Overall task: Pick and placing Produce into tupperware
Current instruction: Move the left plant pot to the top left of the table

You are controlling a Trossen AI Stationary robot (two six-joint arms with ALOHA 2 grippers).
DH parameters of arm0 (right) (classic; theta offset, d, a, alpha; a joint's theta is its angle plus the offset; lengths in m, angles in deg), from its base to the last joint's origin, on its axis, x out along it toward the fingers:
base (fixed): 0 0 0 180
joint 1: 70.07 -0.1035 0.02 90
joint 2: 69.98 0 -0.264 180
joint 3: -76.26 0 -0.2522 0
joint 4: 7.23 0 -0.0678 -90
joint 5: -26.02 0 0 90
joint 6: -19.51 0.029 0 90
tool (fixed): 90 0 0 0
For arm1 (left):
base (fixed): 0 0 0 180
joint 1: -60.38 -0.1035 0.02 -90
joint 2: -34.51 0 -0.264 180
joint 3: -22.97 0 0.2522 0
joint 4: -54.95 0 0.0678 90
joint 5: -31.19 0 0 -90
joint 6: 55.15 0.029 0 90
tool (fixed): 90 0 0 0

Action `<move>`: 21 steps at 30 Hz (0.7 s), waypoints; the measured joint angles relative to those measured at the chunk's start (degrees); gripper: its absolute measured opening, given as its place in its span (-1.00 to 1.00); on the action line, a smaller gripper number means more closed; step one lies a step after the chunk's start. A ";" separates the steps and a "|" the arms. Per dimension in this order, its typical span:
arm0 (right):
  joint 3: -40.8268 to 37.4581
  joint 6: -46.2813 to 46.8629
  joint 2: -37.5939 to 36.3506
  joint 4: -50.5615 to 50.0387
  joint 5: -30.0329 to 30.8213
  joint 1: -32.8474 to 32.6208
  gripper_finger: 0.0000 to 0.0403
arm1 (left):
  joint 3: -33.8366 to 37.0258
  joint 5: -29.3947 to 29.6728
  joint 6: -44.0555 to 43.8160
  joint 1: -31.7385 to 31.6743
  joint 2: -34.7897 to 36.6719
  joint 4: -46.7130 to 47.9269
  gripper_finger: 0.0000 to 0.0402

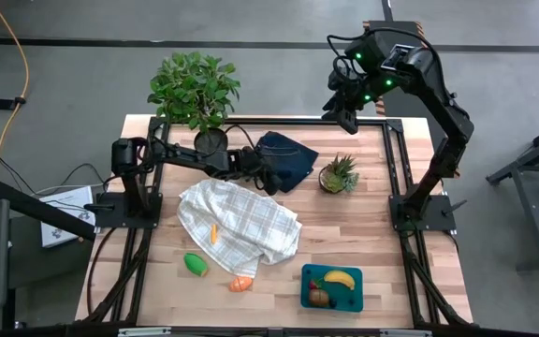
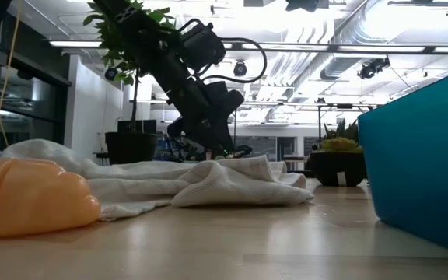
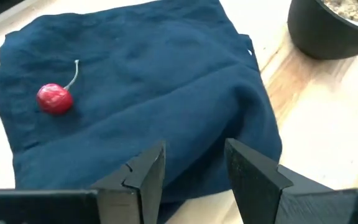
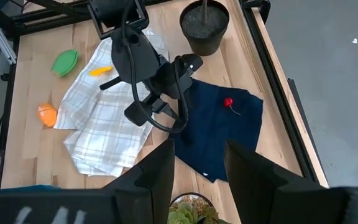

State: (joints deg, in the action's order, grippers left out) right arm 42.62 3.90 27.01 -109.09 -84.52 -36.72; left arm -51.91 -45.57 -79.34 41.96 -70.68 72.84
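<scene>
Left gripper (image 3: pixel 191 171) low over the near edge of the navy cloth (image 1: pixel 288 157), jaws parted with nothing between them. A red cherry (image 3: pixel 55 99) lies on that cloth, apart from the jaws. Right gripper (image 1: pixel 346 114) raised above the bench's (image 1: pixel 382 239) far edge, jaws also parted and empty. Teal tupperware (image 1: pixel 308 290) holds a yellow banana (image 1: pixel 340 278) and a brown round piece (image 1: pixel 318 298). Green piece (image 1: pixel 195 264) and orange piece (image 1: pixel 240 283) rest on bare wood beside the checked towel (image 1: pixel 251 229); a thin orange piece (image 1: pixel 214 233) lies on the towel.
</scene>
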 joint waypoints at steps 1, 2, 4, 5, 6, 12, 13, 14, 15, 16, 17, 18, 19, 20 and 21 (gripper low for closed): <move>0.00 0.26 0.00 -0.12 0.00 0.00 -0.36 | 0.00 0.01 -0.24 0.00 0.00 0.00 -0.22; 0.00 0.39 0.00 -0.45 0.00 -0.02 -0.36 | 0.00 -0.01 -0.33 0.07 0.00 0.00 -0.22; 0.00 0.56 0.00 -1.33 0.36 0.00 -0.36 | 0.00 -0.02 -0.35 0.10 0.00 0.00 -0.22; 0.00 0.88 0.01 -1.49 0.92 -0.01 -0.36 | 0.00 -0.03 -0.37 0.11 0.00 -0.01 -0.22; 0.00 1.52 0.00 -1.61 1.48 -0.01 -0.36 | 0.00 -0.03 -0.38 0.11 0.00 -0.02 -0.22; 0.00 2.07 0.02 -1.94 5.53 -0.02 -0.36 | 0.00 -0.12 -0.97 0.07 0.00 0.40 -0.22; 0.00 2.07 0.02 -1.94 5.55 0.00 -0.36 | 0.00 -0.22 -1.15 0.07 0.00 0.44 -0.22; 0.00 2.07 0.02 -1.94 5.55 0.00 -0.36 | 0.00 -0.50 -1.18 0.07 0.00 0.42 -0.22; 0.00 2.07 0.02 -1.94 5.55 -0.02 -0.36 | 0.00 -0.85 -1.25 0.07 0.00 0.40 -0.22; 0.00 2.07 0.02 -1.94 5.55 -0.02 -0.36 | 0.00 -1.06 -1.45 0.07 0.00 0.41 -0.22; 0.00 2.07 0.02 -1.94 5.57 -0.02 -0.36 | 0.00 -1.19 -1.60 0.07 0.00 0.42 -0.22; 0.00 2.07 0.02 -1.94 5.57 -0.02 -0.36 | 0.00 -1.27 -1.60 0.07 0.00 0.42 -0.22; 0.00 2.07 0.02 -1.94 5.57 -0.02 -0.36 | 0.00 -1.25 -1.59 0.07 0.00 0.39 -0.22; 0.00 2.07 0.02 -1.94 5.57 -0.02 -0.36 | 0.00 -1.25 -1.52 0.07 0.00 0.42 -0.22; 0.00 2.07 0.02 -1.94 5.57 -0.02 -0.36 | 0.00 -1.25 -1.17 0.07 0.00 0.42 -0.22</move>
State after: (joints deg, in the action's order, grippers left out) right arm 42.62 5.97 27.03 -111.03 -78.94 -36.74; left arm -51.91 -46.82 -80.50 42.03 -70.68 73.25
